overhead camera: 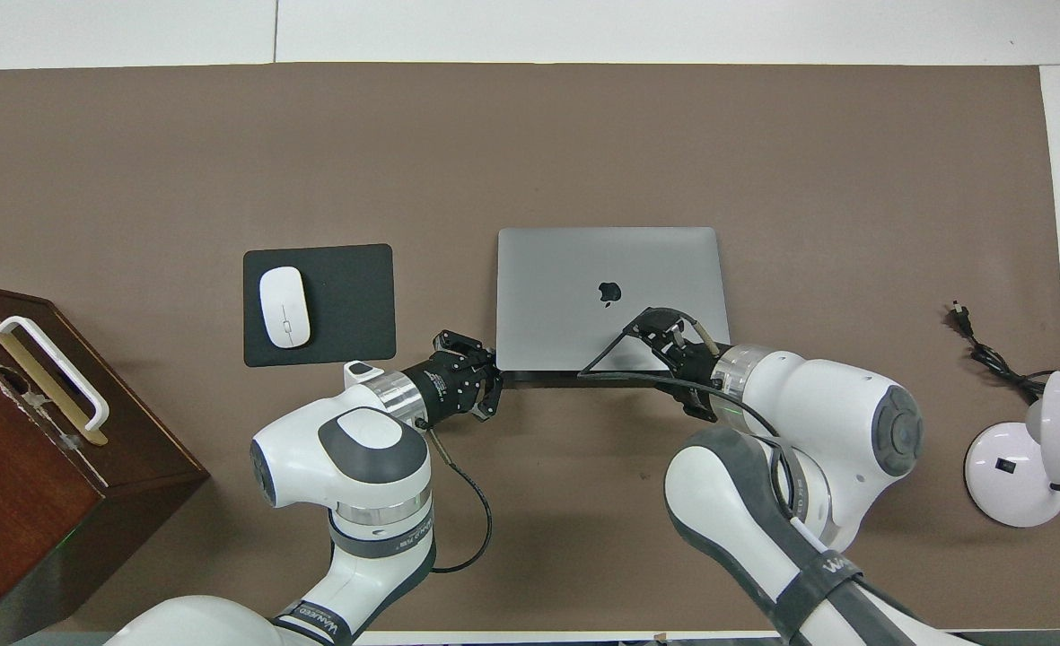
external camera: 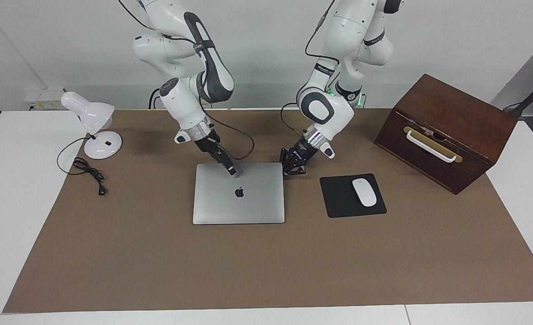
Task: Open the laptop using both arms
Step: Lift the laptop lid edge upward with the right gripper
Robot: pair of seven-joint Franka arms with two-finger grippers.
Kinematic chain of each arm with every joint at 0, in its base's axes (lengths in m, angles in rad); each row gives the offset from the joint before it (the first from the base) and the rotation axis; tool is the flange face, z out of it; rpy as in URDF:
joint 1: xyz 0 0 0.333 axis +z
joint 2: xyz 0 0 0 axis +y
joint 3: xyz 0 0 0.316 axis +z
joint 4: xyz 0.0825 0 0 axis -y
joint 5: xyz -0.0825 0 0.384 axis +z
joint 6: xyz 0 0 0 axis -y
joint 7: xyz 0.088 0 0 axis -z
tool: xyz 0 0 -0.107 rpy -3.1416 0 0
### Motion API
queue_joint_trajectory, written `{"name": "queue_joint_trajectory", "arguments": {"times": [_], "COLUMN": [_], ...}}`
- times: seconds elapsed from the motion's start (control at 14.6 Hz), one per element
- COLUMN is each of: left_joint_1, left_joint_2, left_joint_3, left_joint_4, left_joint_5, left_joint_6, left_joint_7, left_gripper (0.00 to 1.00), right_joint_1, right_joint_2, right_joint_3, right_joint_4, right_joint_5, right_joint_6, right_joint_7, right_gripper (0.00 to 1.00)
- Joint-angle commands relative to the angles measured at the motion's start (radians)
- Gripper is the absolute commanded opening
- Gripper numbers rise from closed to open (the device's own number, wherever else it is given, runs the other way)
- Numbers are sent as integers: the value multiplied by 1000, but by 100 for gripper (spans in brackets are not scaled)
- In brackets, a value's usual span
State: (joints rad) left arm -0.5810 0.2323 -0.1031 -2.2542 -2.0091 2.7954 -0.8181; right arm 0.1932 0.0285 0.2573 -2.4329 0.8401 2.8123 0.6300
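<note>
The silver-grey laptop (external camera: 238, 198) lies partly open on the brown mat, its apple logo facing up; it also shows in the overhead view (overhead camera: 583, 269). My right gripper (external camera: 231, 170) is open and its tip rests on the lid close to the edge nearest the robots, also seen from overhead (overhead camera: 653, 325). My left gripper (external camera: 292, 166) is shut and low at the laptop's corner nearest the robots, toward the left arm's end of the table, also seen from overhead (overhead camera: 491, 377). I cannot tell whether it touches the laptop.
A black mouse pad (external camera: 338, 201) with a white mouse (external camera: 364, 192) lies beside the laptop toward the left arm's end. A brown wooden box (external camera: 447, 131) with a white handle stands past it. A white desk lamp (external camera: 95, 128) and its cord (external camera: 88, 174) sit toward the right arm's end.
</note>
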Motion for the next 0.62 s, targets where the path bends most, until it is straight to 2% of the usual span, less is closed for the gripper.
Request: {"name": "queue_joint_trajectory", "arguments": {"times": [0.0,0.21,0.55], "left_joint_1": [-30,-30,-30], "left_joint_2": [44,44,44], "left_joint_3": [10,10,10], "left_joint_4": [19,18,18], "left_joint_5": [-30,-30,-30], "left_joint_6": [18,18,18], "left_joint_7": [27,27,27], "left_gripper": [0,0,0], "right_joint_1": [3,3,3], "right_joint_2": [21,30,31], "right_joint_3": [5,20,33], "right_joint_4": [20,28,48], "right_joint_5": [20,20,45], "right_joint_6": [30,78,81], "right_joint_7": [-45,-50,-52], "right_gripper": [100,100,100]}}
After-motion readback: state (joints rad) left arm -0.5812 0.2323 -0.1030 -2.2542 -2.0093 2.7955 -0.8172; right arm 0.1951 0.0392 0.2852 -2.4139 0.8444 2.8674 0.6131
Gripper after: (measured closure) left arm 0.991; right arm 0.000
